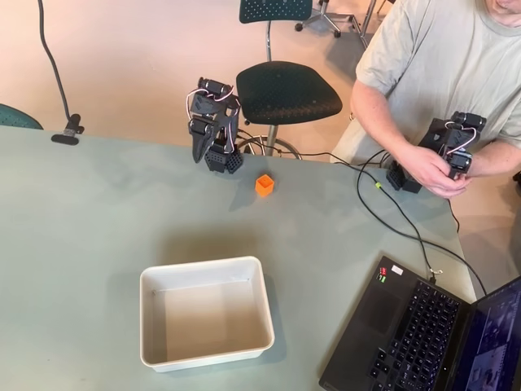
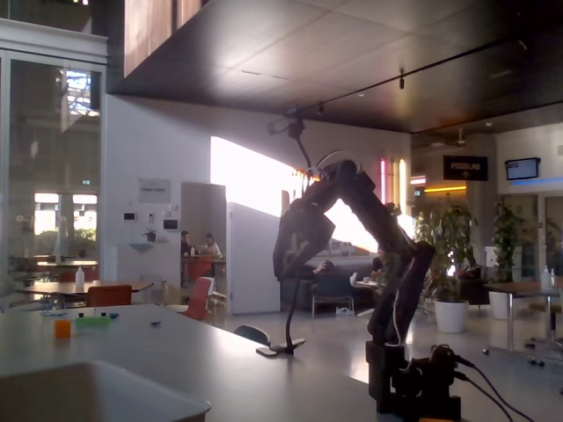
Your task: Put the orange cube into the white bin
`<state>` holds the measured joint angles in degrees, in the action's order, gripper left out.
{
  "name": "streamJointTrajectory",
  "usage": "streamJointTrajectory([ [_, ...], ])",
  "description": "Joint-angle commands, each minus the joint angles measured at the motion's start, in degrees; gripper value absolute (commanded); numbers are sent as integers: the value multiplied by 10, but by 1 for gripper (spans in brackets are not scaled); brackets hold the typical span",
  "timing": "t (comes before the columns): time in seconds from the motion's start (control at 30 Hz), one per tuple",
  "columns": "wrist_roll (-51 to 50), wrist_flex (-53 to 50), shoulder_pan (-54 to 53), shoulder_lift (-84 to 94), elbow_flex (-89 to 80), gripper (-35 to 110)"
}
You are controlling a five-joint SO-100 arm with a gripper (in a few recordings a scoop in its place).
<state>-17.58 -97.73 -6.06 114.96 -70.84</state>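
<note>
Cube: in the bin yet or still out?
Out. In the overhead view the cube sits on the table, beside the gripper, apart from the bin, whose inside holds nothing.

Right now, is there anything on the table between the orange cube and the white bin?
No. In the overhead view, only bare table surface lies between the orange cube and the white bin; the gripper hangs to the cube's upper left.

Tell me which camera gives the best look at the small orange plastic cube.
The overhead view. There the small orange plastic cube sits in plain sight on the grey-green table, clear of the black robot arm and apart from the white rectangular plastic bin. In the fixed view, a small orange block shows far off at the left, dim; not the cube.
</note>
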Motion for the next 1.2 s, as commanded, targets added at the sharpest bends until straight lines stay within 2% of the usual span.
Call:
streamJointTrajectory([
  [0.0,19,-5,33,-22,25,-3],
  [0.27,25,-5,157,-48,19,-3],
  [0.47,25,-5,311,-56,8,-3],
  [0.77,20,-3,520,-57,-134,-3],
  [0.97,20,1,574,-57,-224,-3],
  [1.17,20,2,581,-58,-269,-3],
])
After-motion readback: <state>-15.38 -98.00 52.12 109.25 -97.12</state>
